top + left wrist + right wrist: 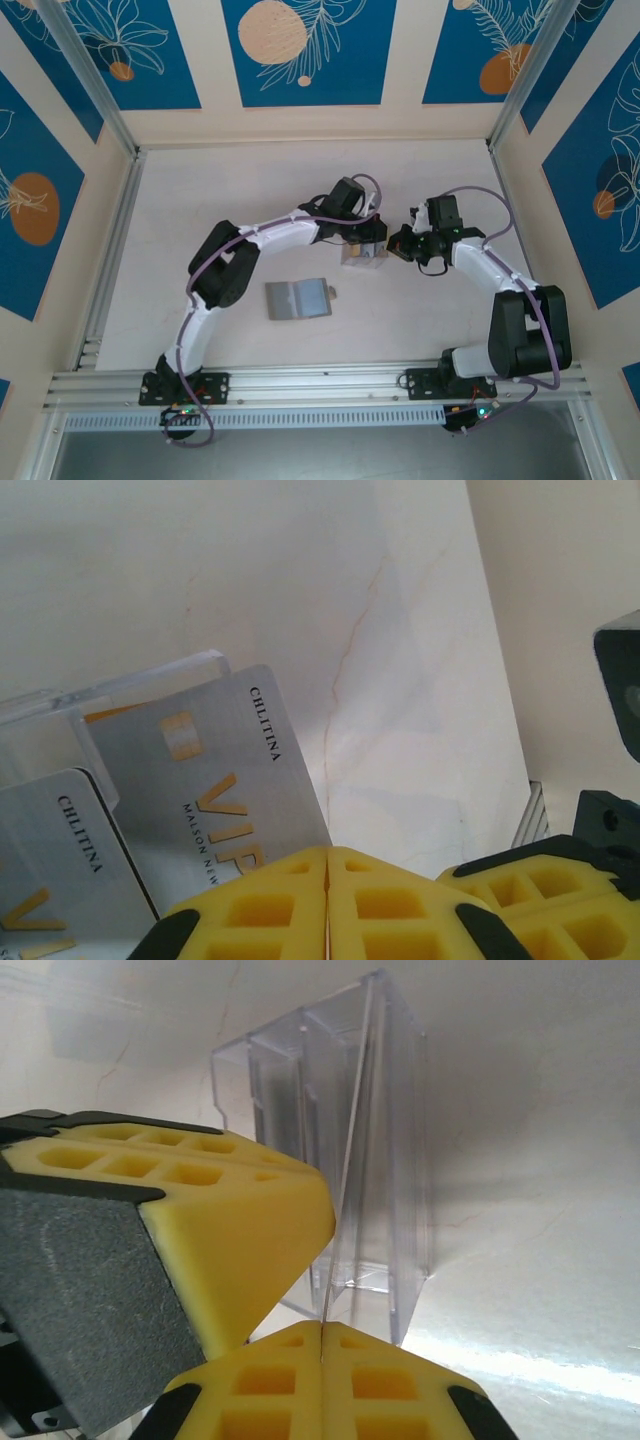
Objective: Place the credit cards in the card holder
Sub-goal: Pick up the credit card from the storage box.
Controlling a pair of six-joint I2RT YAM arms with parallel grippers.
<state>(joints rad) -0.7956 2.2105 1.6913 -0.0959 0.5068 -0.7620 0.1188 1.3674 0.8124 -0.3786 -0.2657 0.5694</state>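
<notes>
Two pale silver credit cards (195,780) (55,855) printed "VIP" stand inside a clear plastic box (362,258) at the table's middle. My left gripper (328,852) is shut, its yellow tips right in front of the nearer card's lower corner, with nothing seen between the pads. From the right, my right gripper (322,1328) is shut on the edge of a card in the clear box (380,1110). The two grippers (372,243) (398,245) meet at the box. The grey card holder (298,298) lies flat in front of the box, to the left, apart from both grippers.
A yellow finger of the left gripper (230,1230) sits close beside the pinched card. The right gripper's fingers (530,890) show at the lower right of the left wrist view. Pale walls (115,250) and aluminium rails fence the table.
</notes>
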